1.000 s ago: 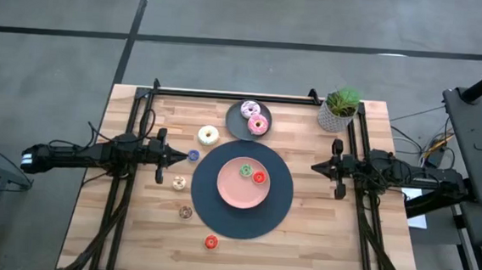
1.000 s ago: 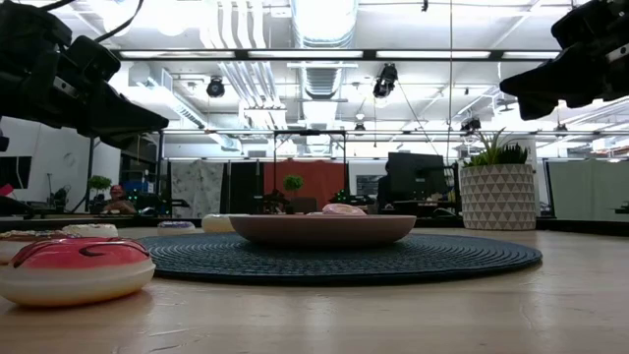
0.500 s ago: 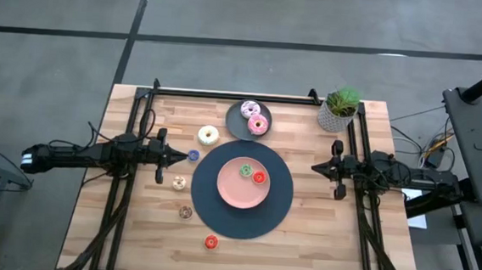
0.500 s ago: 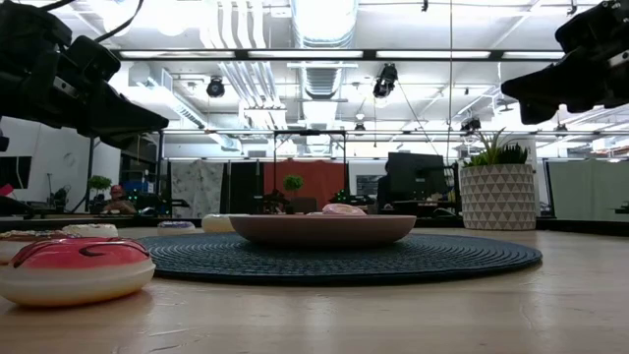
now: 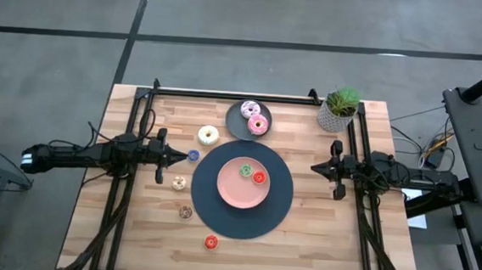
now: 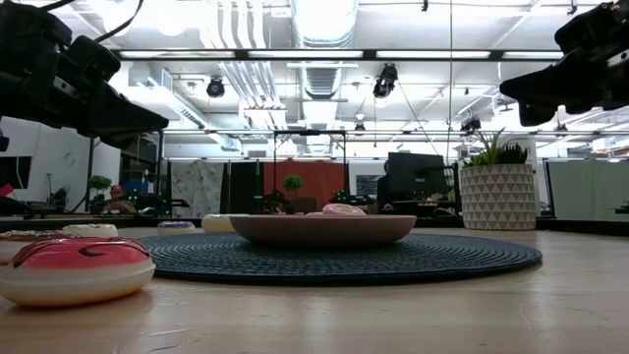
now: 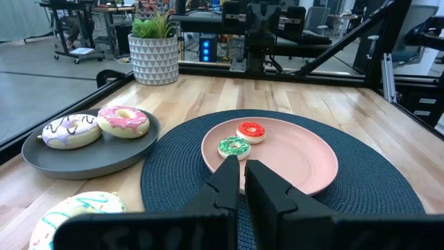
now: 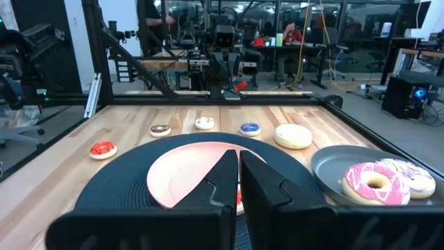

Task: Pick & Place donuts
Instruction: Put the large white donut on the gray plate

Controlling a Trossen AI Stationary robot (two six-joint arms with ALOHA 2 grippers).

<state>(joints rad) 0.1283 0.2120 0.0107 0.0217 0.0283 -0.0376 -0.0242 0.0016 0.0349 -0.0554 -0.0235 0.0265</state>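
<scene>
Donuts [image 5: 252,174] sit before you on the wooden table [image 5: 344,244]: two tiny ones on the pink plate [image 5: 233,190], two larger on the grey plate [image 5: 235,124], others loose. Your left gripper [image 5: 187,156] and right gripper [image 5: 314,166] hover clenched, empty, at opposite sides.

A pale striped-grain wooden table [image 5: 302,233] is covered in the middle by a round dark blue-grey woven mat [image 5: 280,207], on which a round pink plate [image 5: 230,191] is set with a tiny green-iced donut [image 5: 245,170] and a tiny red-iced donut [image 5: 258,177]. A pink-frosted donut with white drizzle [image 5: 259,124] and a white donut streaked with pink-purple [image 5: 249,110] are shown on a small dark grey plate [image 5: 235,122]. A cream donut with thin teal lines [image 5: 209,135], tiny blue [image 5: 193,155], tan [image 5: 179,183], brown [image 5: 185,212] and red [image 5: 210,243] donuts, and a green plant in a white pot patterned with grey triangles [image 5: 336,118] are also seen.
</scene>
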